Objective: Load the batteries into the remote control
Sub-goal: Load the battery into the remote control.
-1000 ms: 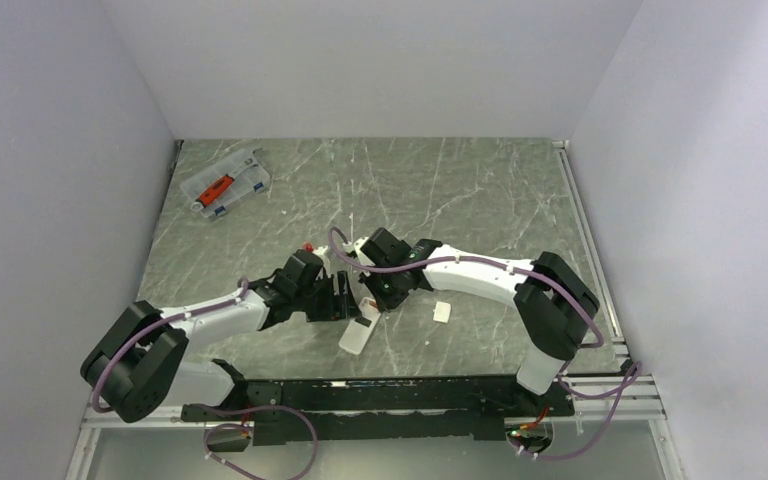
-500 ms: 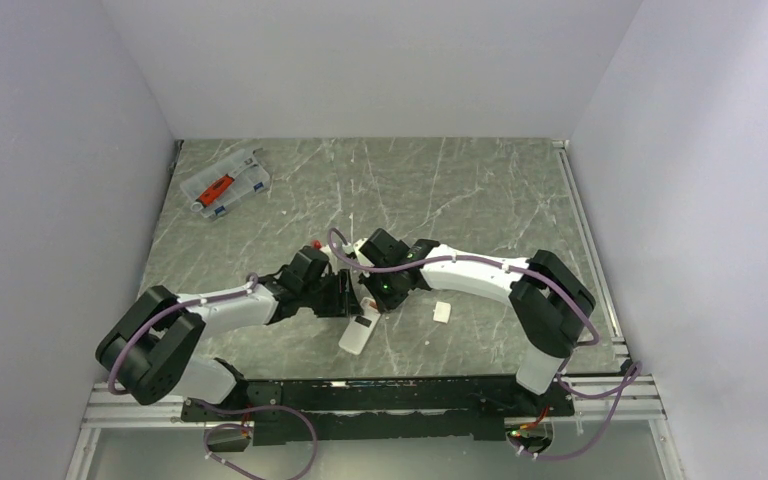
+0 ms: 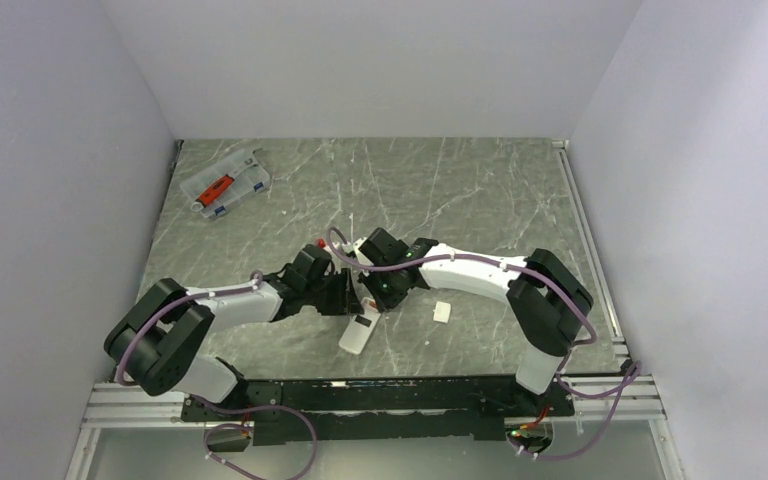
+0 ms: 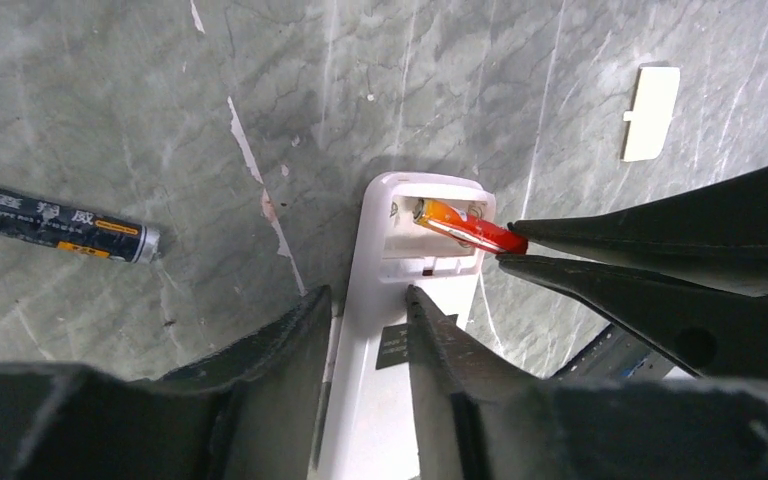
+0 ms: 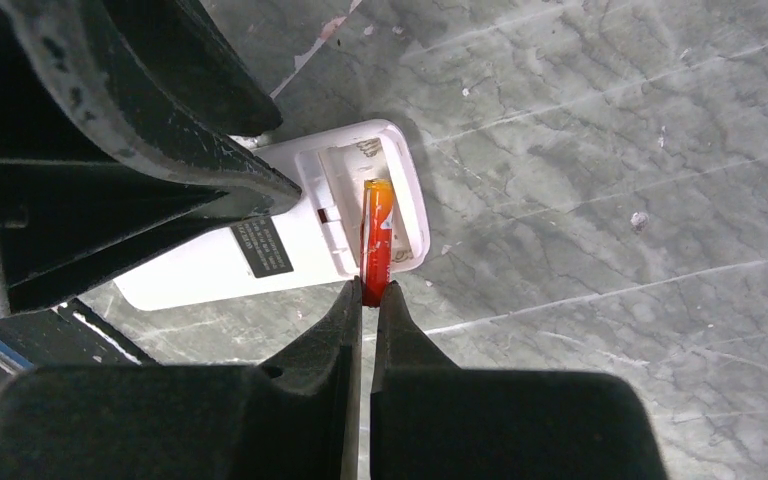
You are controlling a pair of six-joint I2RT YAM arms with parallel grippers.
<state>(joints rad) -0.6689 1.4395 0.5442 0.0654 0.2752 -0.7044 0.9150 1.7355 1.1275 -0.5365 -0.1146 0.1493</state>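
The white remote control (image 3: 357, 335) lies back up on the table, its battery bay (image 4: 430, 235) open. My right gripper (image 5: 368, 290) is shut on the near end of a red-orange battery (image 5: 375, 240), which slants across the bay with its far end inside. My left gripper (image 4: 367, 292) stands open with narrowed jaws low over the remote control (image 4: 380, 400). One of its fingers is at the left edge, the other over the white back beside the dark label. A second battery (image 4: 60, 222), dark with a printed label, lies on the table to the left.
A small loose white cover piece (image 3: 442, 312) lies right of the remote. A clear plastic organiser case (image 3: 225, 184) with a red tool sits at the back left. The two grippers are close together over the remote.
The left arm has slid slightly right toward the remote and its jaws have narrowed. The right gripper and its battery have stayed in place.
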